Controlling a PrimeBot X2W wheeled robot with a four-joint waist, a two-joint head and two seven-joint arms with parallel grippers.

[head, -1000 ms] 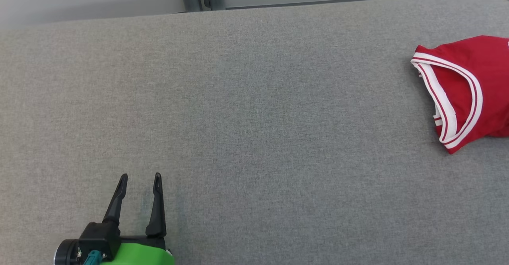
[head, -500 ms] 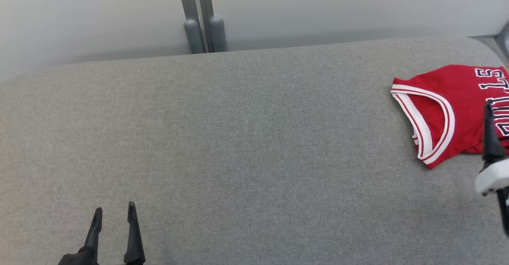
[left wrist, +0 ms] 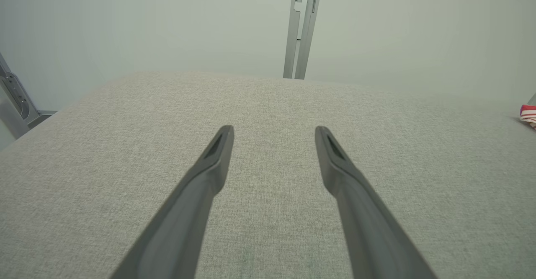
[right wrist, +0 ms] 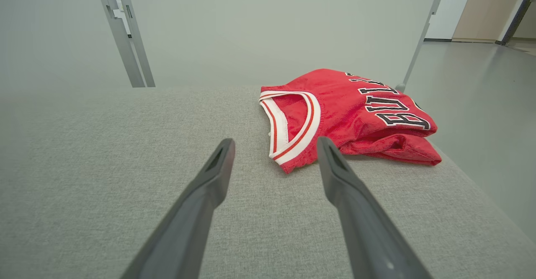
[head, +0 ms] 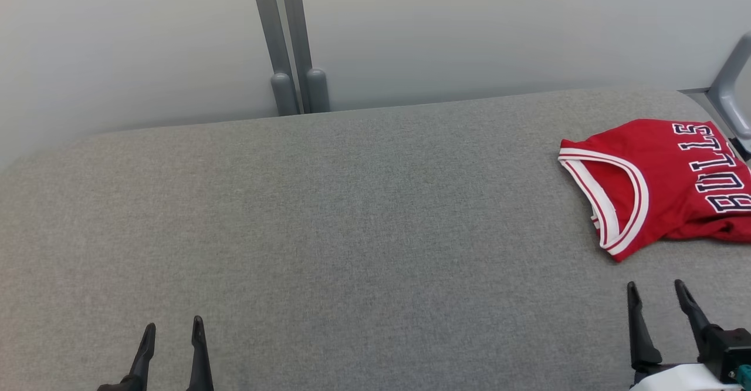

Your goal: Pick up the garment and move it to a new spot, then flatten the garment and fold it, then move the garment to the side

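Across nearly everything ahead of me stretches the grey fabric-covered tabletop (head: 352,232), running from the left of my head view to the right. Behind its far edge stands a plain pale wall (head: 469,27). Off the right end, seen from my right wrist, a smooth grey floor (right wrist: 481,103) lies below.

The red basketball jersey (head: 663,174) lies at the far right end of the tabletop, close to that edge. It is bunched into a loosely folded heap rather than spread flat. Its white-and-red trimmed opening (head: 616,203) faces the middle of the tabletop, and dark lettering (head: 719,174) reading BULLS runs across the upper layer.

Two slim grey metal posts (head: 290,39) rise side by side against the wall beyond the far edge, left of centre. A grey bracket (head: 730,86) angles up past the jersey's far corner.

My right gripper (head: 655,284) sits at the near right, just short of the jersey and not touching it. Its two dark fingers stand wide apart with nothing between them. My left gripper (head: 173,323) is at the near left, well apart from the jersey, above the grey fabric. It is likewise spread wide and empty.
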